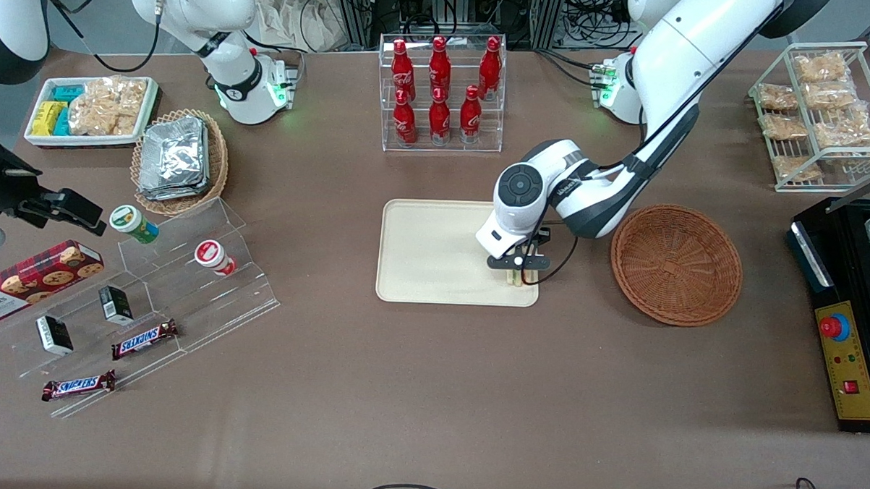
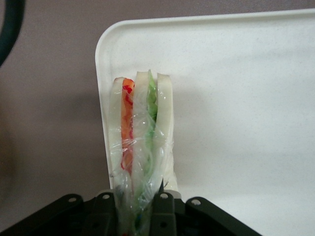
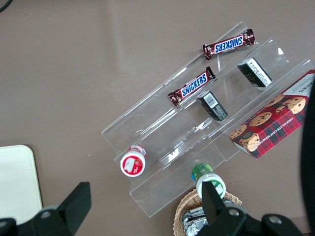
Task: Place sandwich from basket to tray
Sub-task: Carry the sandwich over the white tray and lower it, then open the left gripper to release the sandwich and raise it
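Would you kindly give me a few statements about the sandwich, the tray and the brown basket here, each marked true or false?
1. The end effector is shut on the sandwich. True.
2. The sandwich lies in the basket. False: the basket holds nothing; the sandwich is over the tray, near one corner.
3. The sandwich has red-orange and green filling under clear wrap. True.
4. The end effector is above the basket. False: it is over the tray's edge nearest the basket.
5. The tray carries red bottles. False: the red bottles stand in a clear rack farther from the front camera.
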Controlling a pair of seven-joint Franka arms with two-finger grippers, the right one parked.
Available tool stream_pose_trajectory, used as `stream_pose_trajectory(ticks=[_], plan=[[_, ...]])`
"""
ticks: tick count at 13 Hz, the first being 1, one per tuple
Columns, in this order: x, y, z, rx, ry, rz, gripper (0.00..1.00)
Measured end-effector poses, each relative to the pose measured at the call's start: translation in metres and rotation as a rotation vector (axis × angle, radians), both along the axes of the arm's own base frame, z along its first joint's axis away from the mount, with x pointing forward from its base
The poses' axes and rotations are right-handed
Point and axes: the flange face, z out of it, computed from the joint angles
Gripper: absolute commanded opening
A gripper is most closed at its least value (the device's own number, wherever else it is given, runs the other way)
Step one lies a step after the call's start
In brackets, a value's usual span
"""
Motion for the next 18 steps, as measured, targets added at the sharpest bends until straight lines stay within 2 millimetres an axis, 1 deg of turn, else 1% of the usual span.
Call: stream_pose_trajectory(ticks=[4, 6, 7, 8, 9, 10, 12, 13, 14, 15, 16, 17, 18], plan=[[0.003, -0.001, 0.005, -0.002, -0.013, 0.016, 1.0], [0.006, -0.004, 0.018, 0.004, -0.026, 0.025, 1.0], [0.009, -0.006, 0.031, 0.01, -0.037, 0.032, 1.0], [0.012, -0.007, 0.049, 0.015, -0.046, 0.048, 1.0], [0.016, -0.007, 0.075, 0.015, -0.053, 0.077, 1.0], [0.019, -0.006, 0.107, 0.014, -0.062, 0.108, 1.0], [0.021, 0.0, 0.182, 0.01, -0.087, 0.131, 1.0], [0.022, 0.01, 0.22, 0.024, -0.098, 0.131, 1.0], [0.028, 0.029, 0.253, 0.035, -0.102, 0.137, 1.0], [0.039, 0.059, 0.283, 0.029, -0.097, 0.146, 1.0], [0.051, 0.095, 0.306, 0.006, -0.097, 0.163, 1.0], [0.064, 0.136, 0.323, -0.017, -0.1, 0.176, 1.0], [0.073, 0.18, 0.337, -0.03, -0.103, 0.175, 1.0]])
